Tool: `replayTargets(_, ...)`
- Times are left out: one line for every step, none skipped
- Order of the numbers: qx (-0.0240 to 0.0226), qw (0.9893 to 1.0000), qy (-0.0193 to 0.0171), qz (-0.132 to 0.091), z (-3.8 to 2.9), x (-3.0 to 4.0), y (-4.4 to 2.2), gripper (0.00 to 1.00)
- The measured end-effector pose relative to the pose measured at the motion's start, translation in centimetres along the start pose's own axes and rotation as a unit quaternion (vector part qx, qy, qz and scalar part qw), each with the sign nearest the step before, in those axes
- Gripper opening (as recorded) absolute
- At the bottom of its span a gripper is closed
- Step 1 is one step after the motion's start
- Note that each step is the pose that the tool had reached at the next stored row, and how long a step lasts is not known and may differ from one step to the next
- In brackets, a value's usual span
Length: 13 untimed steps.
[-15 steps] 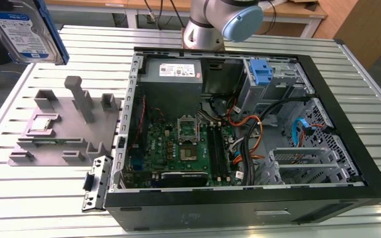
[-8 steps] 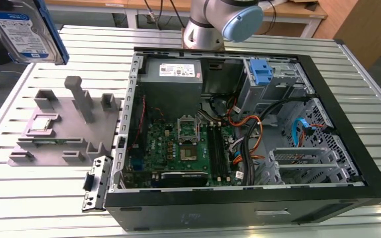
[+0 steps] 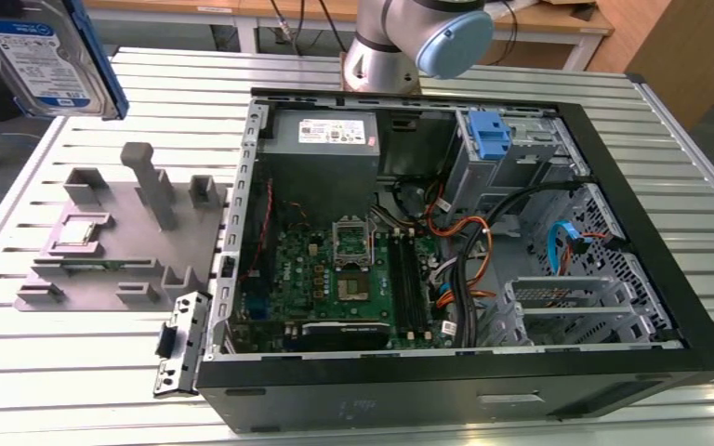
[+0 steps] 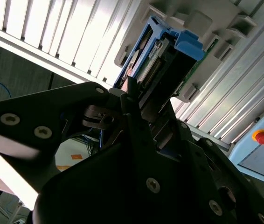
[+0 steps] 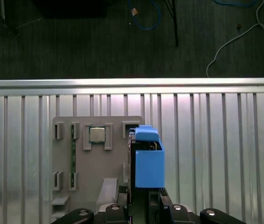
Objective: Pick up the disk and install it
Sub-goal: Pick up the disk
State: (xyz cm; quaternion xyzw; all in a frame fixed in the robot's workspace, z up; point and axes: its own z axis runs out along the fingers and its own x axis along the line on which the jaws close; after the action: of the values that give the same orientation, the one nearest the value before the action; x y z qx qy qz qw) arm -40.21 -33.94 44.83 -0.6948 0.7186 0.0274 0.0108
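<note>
Disk [image 3: 42, 56] above parts holder [image 3: 134, 262], computer case [image 3: 456, 383] beside it on table [image 3: 72, 372].

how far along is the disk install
Pickup looks done: the disk is up in the air at the exterior view's left, above the gray holder. In hand: the hand is shut on it in the first wrist view. Left: it is not yet in the open computer case.

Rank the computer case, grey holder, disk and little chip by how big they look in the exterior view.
Largest first:
computer case
grey holder
disk, raised nearer the camera, so its place is unsure
chip
</note>
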Motion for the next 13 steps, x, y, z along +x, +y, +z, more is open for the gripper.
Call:
replayTargets(0.0001,1.0000,0.0000,0.000,-0.01,0.00,0.00,0.35)
replayTargets(0.0001,1.0000,-0.0001,0.000,0.00,0.00,0.00,0.35)
replayTargets(0.0001,1.0000,0.0000,0.000,-0.05,-0.01,0.00,0.35)
replayTargets(0.0001,1.0000,-0.0001,0.000,-0.08,-0.01,0.00,0.35)
replayTargets(0.0001,1.0000,-0.0001,0.000,-0.08,-0.01,0.00,0.35)
replayTargets(0.0001,1.0000,-0.0001,0.000,-0.08,-0.01,0.00,0.35)
replayTargets(0.0001,1.0000,-0.0001,0.000,-0.09,-0.01,0.00,0.35)
replayTargets(0.0001,1.0000,-0.0001,0.000,-0.09,-0.01,0.00,0.35)
replayTargets(0.0001,1.0000,-0.0001,0.000,-0.09,-0.01,0.00,0.35)
replayTargets(0.0001,1.0000,-0.0001,0.000,-0.10,-0.01,0.00,0.35)
replayTargets(-0.0001,1.0000,0.0000,0.000,-0.15,-0.01,0.00,0.35)
replayTargets(0.0000,1.0000,0.0000,0.000,-0.22,-0.01,0.00,0.35)
replayTargets(0.0000,1.0000,0.0000,0.000,-0.30,-0.02,0.00,0.35)
